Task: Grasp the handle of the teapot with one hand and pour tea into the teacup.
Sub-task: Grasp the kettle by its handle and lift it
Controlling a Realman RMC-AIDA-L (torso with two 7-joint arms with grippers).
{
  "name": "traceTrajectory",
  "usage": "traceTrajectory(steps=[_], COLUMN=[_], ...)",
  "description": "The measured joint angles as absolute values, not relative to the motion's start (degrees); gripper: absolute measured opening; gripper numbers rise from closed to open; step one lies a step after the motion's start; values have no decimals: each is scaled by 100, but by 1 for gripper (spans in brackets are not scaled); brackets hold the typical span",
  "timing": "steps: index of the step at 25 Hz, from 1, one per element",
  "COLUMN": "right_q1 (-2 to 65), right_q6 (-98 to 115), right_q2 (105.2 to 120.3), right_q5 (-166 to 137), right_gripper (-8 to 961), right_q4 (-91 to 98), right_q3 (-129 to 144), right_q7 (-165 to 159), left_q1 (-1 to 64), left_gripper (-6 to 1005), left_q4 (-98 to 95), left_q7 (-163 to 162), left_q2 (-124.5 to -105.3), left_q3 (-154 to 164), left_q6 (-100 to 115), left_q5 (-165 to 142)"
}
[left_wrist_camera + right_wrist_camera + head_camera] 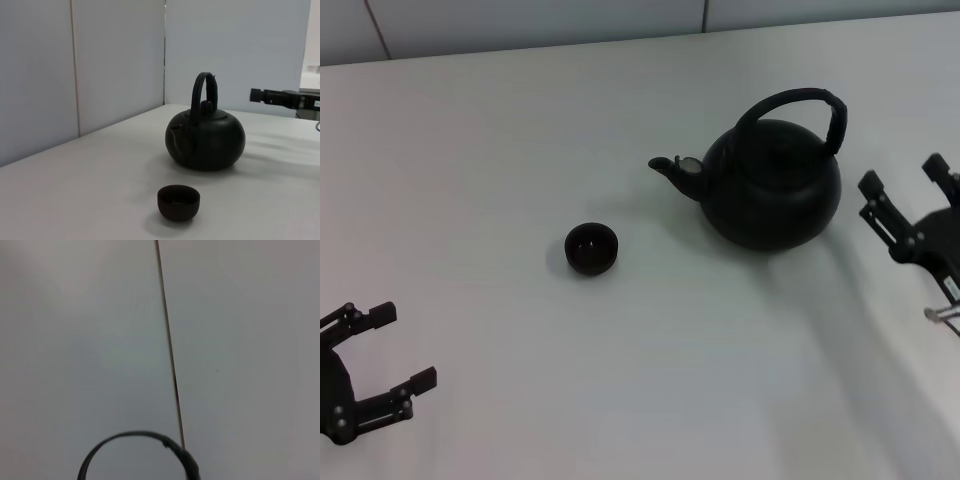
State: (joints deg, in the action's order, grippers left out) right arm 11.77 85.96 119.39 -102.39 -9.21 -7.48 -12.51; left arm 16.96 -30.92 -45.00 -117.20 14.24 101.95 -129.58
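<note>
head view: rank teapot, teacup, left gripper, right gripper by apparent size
1. teapot, clearly largest
2. left gripper and right gripper: look alike, both cut off by the frame edge, so unranked
3. teacup, smallest

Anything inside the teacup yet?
From the left wrist view the teacup interior looks dark; whether it holds tea cannot be told. The teapot stands upright behind it, untouched.
</note>
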Motion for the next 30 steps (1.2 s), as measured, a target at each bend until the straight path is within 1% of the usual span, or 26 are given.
traceTrajectory(steps=[4,9,16,30], right_q1=[1561,1879,2156,2279], right_q6=[8284,8010,7727,7430], right_q2=[11931,11926,11923,11918], right_q5=[-10239,-10238,-10238,-10195], right_gripper=[815,815,815,816], right_q4=[-776,-630,-506,-457], right_q3=[-767,-814,-840,-897], right_q7=[-1248,-1245,-1248,-1244], left_q1=[1700,1688,1688,1685], left_gripper=[862,862,862,862], left_q4=[-3094,-3078,-3068,-3049], left_q7=[-4490,-4450,-4448,-4453], left_q2=[-11731,-11760,-11779,-11813], left_q3=[1406,1390,1381,1370], left_q6=[10186,10169,10169,10195], left_q5=[-12924,-12920,-12909,-12814])
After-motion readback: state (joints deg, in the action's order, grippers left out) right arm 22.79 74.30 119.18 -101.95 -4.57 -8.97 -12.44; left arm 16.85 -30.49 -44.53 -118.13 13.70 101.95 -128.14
